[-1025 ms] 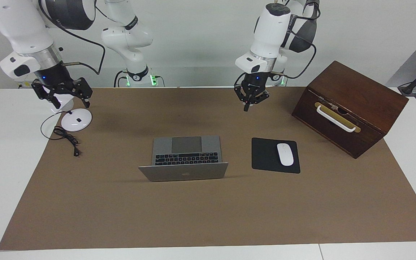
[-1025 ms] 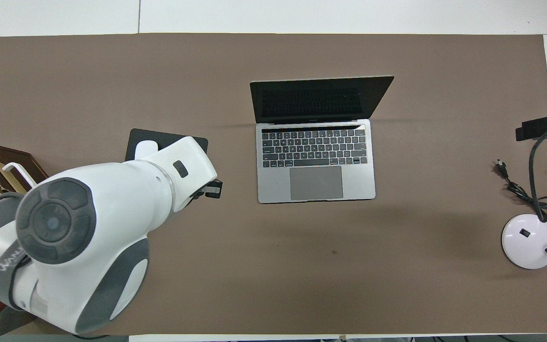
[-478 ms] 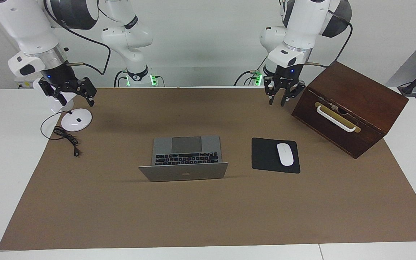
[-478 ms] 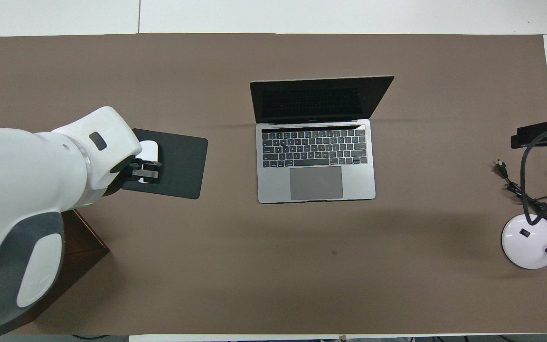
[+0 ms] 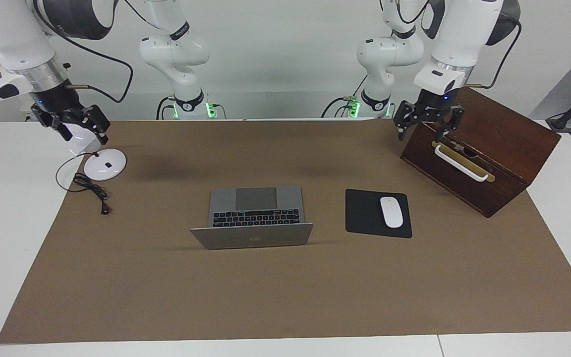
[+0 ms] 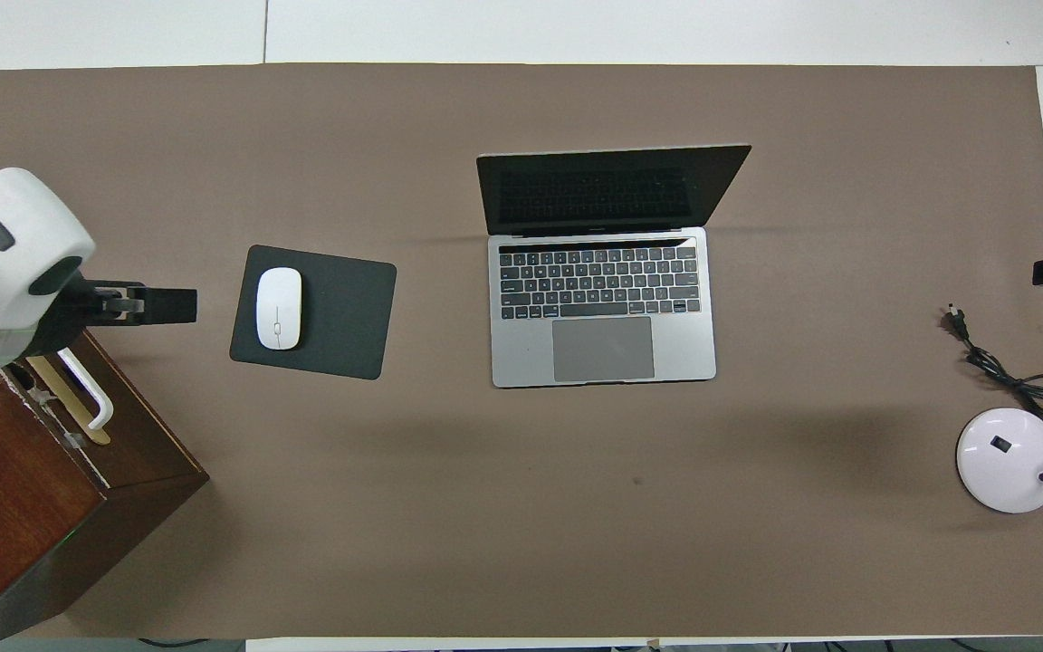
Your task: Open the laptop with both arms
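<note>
The thin silver-grey laptop (image 5: 255, 216) stands open mid-mat, lid up and nothing touching it. Along the facing view: the right gripper (image 5: 73, 122), jaws spread and empty, hangs over the white round-based desk lamp (image 5: 104, 164) with its black cord (image 5: 89, 188). Then come the laptop and the white mouse (image 5: 391, 211) on the black rectangular mouse pad (image 5: 365, 214); the left gripper (image 5: 427, 123), fingers apart and empty, hangs over the dark wooden box (image 5: 493, 144) with a white handle.

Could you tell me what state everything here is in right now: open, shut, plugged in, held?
Thin silver-grey laptop: open, screen dark, lid upright.
Dark wooden box with white handle: shut.
White computer mouse: lying on the black mouse pad, untouched.
White round-based desk lamp: its black cord lies loose, unplugged.
Left gripper: open, empty, over the box.
Right gripper: open, empty, over the lamp.
</note>
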Controlling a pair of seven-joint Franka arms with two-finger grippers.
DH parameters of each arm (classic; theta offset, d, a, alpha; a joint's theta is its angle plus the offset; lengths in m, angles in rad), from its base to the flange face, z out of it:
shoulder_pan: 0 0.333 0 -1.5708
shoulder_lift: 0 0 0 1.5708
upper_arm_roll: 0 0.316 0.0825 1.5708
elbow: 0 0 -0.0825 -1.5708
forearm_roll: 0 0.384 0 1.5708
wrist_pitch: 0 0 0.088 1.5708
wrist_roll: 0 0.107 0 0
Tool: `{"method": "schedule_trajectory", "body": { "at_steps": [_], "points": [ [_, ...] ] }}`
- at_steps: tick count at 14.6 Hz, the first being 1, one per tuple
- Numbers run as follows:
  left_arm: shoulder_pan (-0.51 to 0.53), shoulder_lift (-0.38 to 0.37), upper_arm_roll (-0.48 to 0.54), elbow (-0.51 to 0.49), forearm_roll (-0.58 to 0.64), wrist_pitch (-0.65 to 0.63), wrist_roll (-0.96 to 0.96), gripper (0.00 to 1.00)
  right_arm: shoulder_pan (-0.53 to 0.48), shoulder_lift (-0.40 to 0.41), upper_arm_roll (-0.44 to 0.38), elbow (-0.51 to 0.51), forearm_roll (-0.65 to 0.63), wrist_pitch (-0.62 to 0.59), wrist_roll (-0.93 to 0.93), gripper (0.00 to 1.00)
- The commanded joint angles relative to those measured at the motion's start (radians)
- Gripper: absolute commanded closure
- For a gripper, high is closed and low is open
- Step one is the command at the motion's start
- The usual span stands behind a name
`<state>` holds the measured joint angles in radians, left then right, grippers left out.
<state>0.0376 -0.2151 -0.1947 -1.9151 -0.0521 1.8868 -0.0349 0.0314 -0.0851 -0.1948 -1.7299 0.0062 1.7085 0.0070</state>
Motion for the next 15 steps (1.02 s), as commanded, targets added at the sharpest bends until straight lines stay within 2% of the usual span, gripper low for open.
{"method": "schedule_trajectory", "body": {
  "at_steps": [1, 8, 10, 15],
  "points": [
    [0.016, 0.0, 0.038, 0.045, 0.009, -0.046, 0.01, 0.0, -0.004, -0.024, 0.012, -0.019, 0.0, 0.013, 0.01, 0.0],
    [0.067, 0.129, 0.044, 0.339, 0.008, -0.355, 0.009, 0.0, -0.001, -0.033, 0.02, -0.02, 0.018, 0.011, 0.036, 0.0],
    [0.067, 0.17, 0.064, 0.431, 0.009, -0.435, 0.009, 0.0, -0.001, -0.032, 0.025, -0.017, 0.084, 0.013, 0.025, 0.0],
    [0.079, 0.169, 0.066, 0.391, 0.011, -0.401, 0.009, 0.0, -0.001, -0.007, 0.139, 0.007, 0.075, 0.004, 0.034, 0.0]
  ]
}}
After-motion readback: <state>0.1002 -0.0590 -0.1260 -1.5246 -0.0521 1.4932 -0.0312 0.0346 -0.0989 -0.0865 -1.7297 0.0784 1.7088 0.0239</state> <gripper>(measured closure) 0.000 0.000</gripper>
